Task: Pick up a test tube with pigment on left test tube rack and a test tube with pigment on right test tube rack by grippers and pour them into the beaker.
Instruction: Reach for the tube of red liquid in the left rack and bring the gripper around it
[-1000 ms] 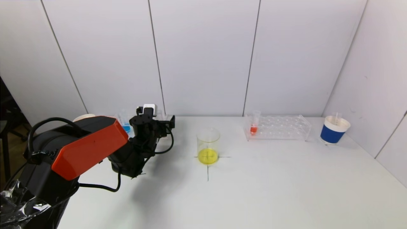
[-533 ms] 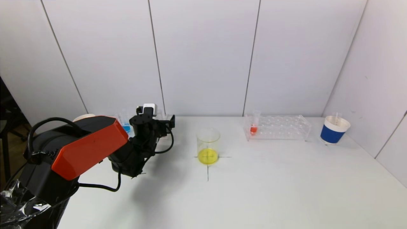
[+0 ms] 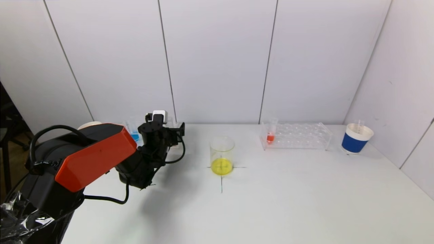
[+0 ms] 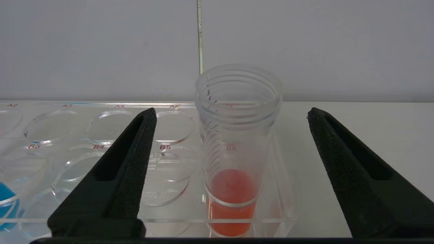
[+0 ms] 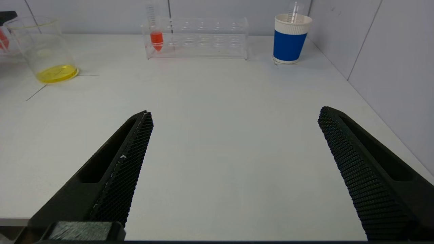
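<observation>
The red test tube [image 4: 237, 149] on the left test tube rack [image 4: 101, 142] stands upright in the end hole marked B6, its open threaded mouth up and its long axis vertical, with red pigment pooled in its lower part. It sits straight ahead of the left gripper [image 4: 232, 115], between the two black fingers [image 4: 135, 152] but touching neither; the fingers stand wide apart, one on each side, and the tube lies slightly nearer one finger than the other. My judgement is that the coming move turns on this: a squeeze across the tube's width, below the threaded rim, should take it, and closing off-centre could push the tube sideways in its hole. A second tube with blue pigment [image 3: 135, 135] stands further along the same rack. In the head view the left arm reaches to the rack at the far left of the desk [image 3: 271, 203]. The beaker [image 3: 222, 156], holding yellow liquid, stands on a cross mark in the middle of the desk, well apart from both racks. The right test tube rack [image 3: 296, 135] holds another red tube [image 3: 271, 133] at its near end. The right gripper [image 5: 234, 135] hangs fairly high over bare desk, its fingers spread wide and holding nothing, far from that rack. A blue paper cup [image 3: 356, 139] stands beyond it.
</observation>
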Controlling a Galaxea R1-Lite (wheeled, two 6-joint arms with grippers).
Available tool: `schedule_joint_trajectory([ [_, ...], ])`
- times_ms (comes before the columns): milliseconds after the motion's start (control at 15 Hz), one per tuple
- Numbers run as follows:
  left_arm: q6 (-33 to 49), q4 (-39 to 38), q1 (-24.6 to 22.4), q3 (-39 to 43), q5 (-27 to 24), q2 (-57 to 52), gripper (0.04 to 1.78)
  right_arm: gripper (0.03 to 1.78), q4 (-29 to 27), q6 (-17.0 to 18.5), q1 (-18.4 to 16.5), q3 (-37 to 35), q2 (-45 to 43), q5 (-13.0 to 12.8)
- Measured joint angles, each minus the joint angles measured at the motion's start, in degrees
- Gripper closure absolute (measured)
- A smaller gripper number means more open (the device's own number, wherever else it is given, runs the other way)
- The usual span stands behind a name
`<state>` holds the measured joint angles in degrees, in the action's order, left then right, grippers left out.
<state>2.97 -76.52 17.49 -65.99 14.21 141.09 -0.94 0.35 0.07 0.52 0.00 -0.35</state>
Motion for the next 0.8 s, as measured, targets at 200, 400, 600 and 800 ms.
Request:
schedule_joint_trajectory([
  [200, -0.02, -0.07, 0.0, 0.0, 0.02, 0.0, 0.72, 0.04, -0.02, -0.02, 0.0, 0.0, 0.0, 0.02],
  [400, -0.04, -0.11, 0.0, -0.02, 0.02, 0.0, 1.27, 0.04, 0.0, -0.02, 0.0, 0.0, 0.0, 0.0],
  [600, -0.04, -0.11, 0.0, -0.02, -0.02, 0.0, 1.33, 0.04, -0.02, 0.0, 0.0, 0.0, 0.0, 0.0],
  [800, -0.02, -0.11, 0.0, -0.02, -0.05, 0.0, 1.33, 0.04, -0.02, 0.0, 0.0, 0.0, 0.0, 0.02],
])
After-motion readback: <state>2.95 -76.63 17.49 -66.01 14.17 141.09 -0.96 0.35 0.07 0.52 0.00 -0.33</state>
